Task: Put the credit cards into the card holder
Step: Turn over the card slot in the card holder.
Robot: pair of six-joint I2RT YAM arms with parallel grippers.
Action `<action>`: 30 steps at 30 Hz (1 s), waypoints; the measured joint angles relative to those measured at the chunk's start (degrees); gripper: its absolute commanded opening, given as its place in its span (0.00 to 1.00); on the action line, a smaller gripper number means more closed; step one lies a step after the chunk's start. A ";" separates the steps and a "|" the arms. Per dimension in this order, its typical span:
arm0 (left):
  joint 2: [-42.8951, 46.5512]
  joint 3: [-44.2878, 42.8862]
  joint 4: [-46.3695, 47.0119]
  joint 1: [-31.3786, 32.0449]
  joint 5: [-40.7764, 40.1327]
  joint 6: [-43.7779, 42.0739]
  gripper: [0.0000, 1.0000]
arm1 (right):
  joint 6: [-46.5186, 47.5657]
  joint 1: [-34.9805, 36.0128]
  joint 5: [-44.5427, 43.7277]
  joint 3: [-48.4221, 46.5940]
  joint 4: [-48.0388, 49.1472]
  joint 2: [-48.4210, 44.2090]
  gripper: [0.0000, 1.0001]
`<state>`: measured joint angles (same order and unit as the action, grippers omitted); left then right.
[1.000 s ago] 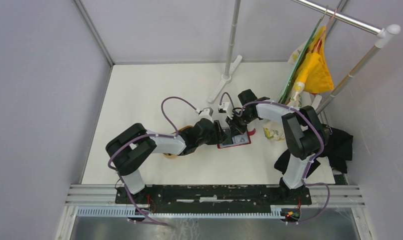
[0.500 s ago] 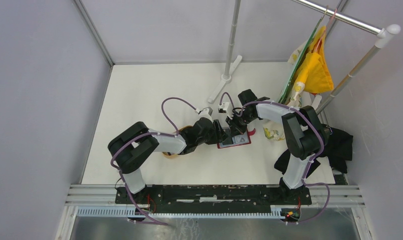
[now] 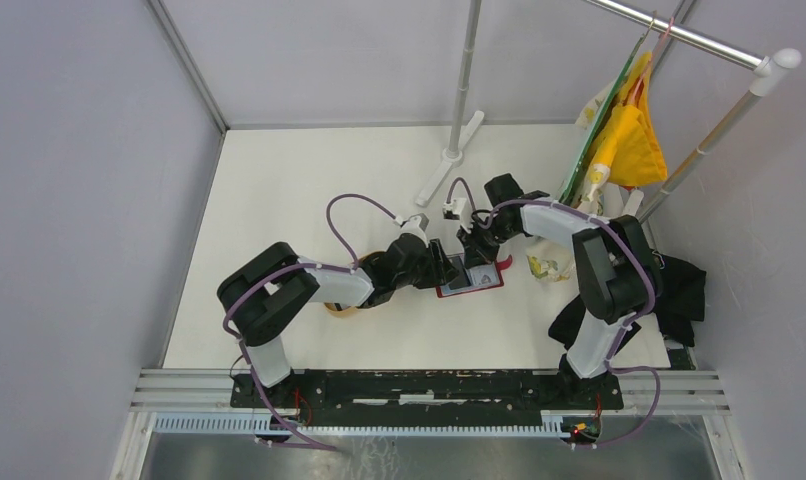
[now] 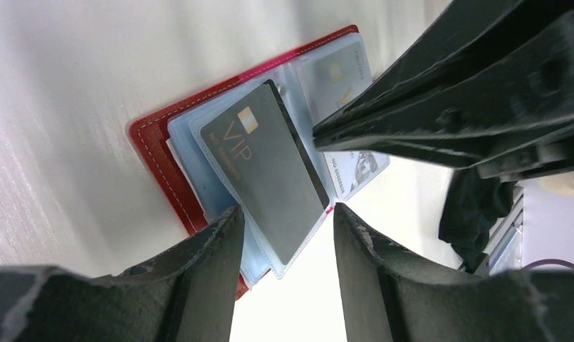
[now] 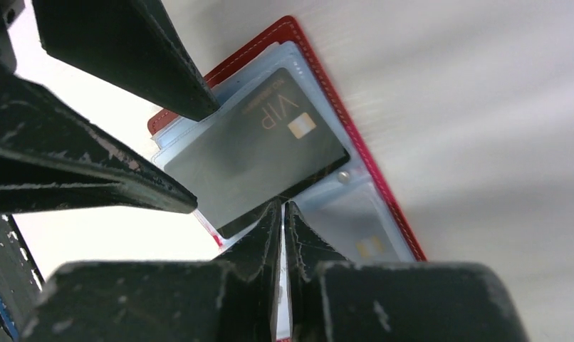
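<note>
The red leather-like card holder lay open on the white bench, with a dark grey VIP credit card partly in its clear blue pocket. The left gripper, jaws half apart and empty, straddled the pocket. The right gripper, jaws almost together, met the card's edge. The push would likely go best kept flat along the pocket, with the left steadying the holder.

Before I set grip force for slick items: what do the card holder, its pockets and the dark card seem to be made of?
Card holder: red leather or imitation, matte, with pale stitching along the edge.
Pockets: clear bluish soft plastic, glossy; cards show through.
Card: likely rigid plastic, dark grey satin, printed VIP with a gold chip.
</note>
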<state>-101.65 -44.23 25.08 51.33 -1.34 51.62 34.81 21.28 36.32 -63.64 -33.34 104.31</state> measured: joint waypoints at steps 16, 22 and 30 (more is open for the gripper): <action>-0.39 -2.49 0.76 0.00 3.48 -0.02 0.54 | -0.07 -3.80 2.34 0.07 0.63 -7.30 0.13; -1.20 -2.84 0.74 0.00 3.48 -0.02 0.54 | -0.09 -4.04 -0.11 0.09 0.81 -6.12 0.07; -1.25 -2.73 0.98 0.00 3.41 -0.02 0.55 | 0.00 -4.02 -2.97 0.09 -0.33 -1.92 0.04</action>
<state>-102.89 -46.96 26.06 51.33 2.07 51.59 34.81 17.26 33.34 -63.55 -33.67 102.39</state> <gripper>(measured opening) 0.542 0.048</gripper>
